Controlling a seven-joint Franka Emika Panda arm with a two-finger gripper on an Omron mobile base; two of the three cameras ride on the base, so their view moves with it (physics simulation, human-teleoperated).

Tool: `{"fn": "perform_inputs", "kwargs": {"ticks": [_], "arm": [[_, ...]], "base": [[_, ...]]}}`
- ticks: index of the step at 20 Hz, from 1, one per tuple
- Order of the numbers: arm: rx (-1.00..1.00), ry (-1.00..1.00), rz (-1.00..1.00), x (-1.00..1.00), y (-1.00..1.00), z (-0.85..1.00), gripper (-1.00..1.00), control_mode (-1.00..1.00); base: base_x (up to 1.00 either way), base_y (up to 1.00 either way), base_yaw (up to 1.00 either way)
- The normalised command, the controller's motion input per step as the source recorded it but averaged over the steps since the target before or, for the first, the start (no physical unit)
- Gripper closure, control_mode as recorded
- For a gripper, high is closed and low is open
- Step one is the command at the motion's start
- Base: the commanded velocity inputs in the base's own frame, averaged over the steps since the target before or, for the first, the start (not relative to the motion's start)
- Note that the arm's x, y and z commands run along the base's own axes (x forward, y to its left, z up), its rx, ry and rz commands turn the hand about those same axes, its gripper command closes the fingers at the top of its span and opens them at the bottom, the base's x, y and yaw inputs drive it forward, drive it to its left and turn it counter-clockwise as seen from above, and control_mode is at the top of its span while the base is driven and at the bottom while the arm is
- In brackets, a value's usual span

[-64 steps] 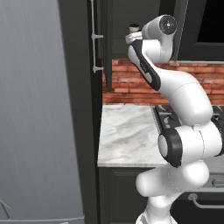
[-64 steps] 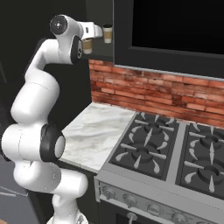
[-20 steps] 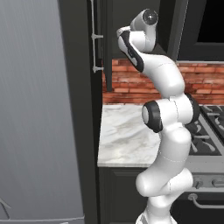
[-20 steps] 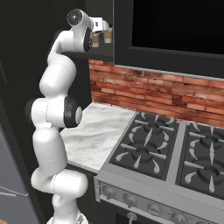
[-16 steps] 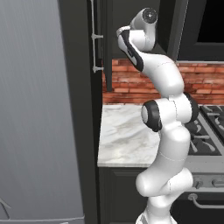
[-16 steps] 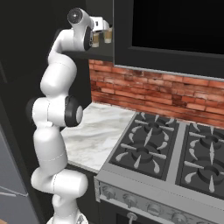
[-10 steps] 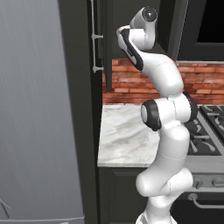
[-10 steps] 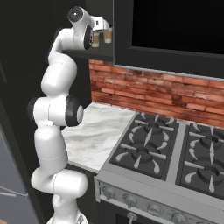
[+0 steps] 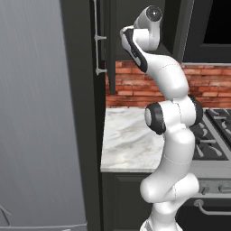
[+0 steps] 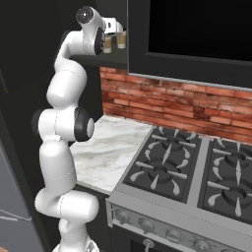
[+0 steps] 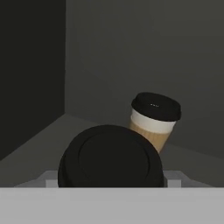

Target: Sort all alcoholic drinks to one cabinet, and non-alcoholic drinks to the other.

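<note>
High up at the open upper cabinet (image 10: pixel 88 61), my gripper (image 10: pixel 111 35) is shut on a tan paper coffee cup (image 10: pixel 107 45) with a dark brown lid, one of the non-alcoholic drinks. In the hand view that cup's lid (image 11: pixel 111 158) sits right below the camera and hides the fingertips. A second coffee cup (image 11: pixel 153 119) stands on the cabinet shelf just behind and to the right of it; this second cup (image 10: pixel 121 40) is close beside the held one. The alcoholic drinks are out of view.
The cabinet's dark back wall (image 11: pixel 144 57) and left side wall (image 11: pixel 30 74) close in around the cups. Below lie a marble counter (image 9: pixel 126 144), a brick backsplash (image 10: pixel 162 101) and a gas stove (image 10: pixel 197 167). A tall grey fridge (image 9: pixel 40 113) stands left, and a cabinet handle (image 9: pixel 96 45) is near the arm.
Since three seconds ago the arm has straightened upward and carried the held cup deeper into the cabinet, up to the other cup. Over the last second it has hardly moved.
</note>
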Motion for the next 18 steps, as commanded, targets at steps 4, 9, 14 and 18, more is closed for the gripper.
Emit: {"fn": "perform_inputs", "kwargs": {"ticks": [4, 9, 14, 18], "arm": [[0.00, 0.00, 0.00, 0.06, 0.00, -0.15, -1.00, -1.00], [0.02, 0.00, 0.00, 0.01, 0.00, -0.17, -1.00, -1.00], [0.02, 0.00, -0.01, 0.00, 0.00, -0.13, -1.00, -1.00], [0.02, 0.00, 0.00, 0.02, 0.00, -0.13, -1.00, -1.00]], "base": [[0.00, 0.00, 0.00], [0.00, 0.00, 0.00], [0.00, 0.00, 0.00], [0.00, 0.00, 0.00]]}}
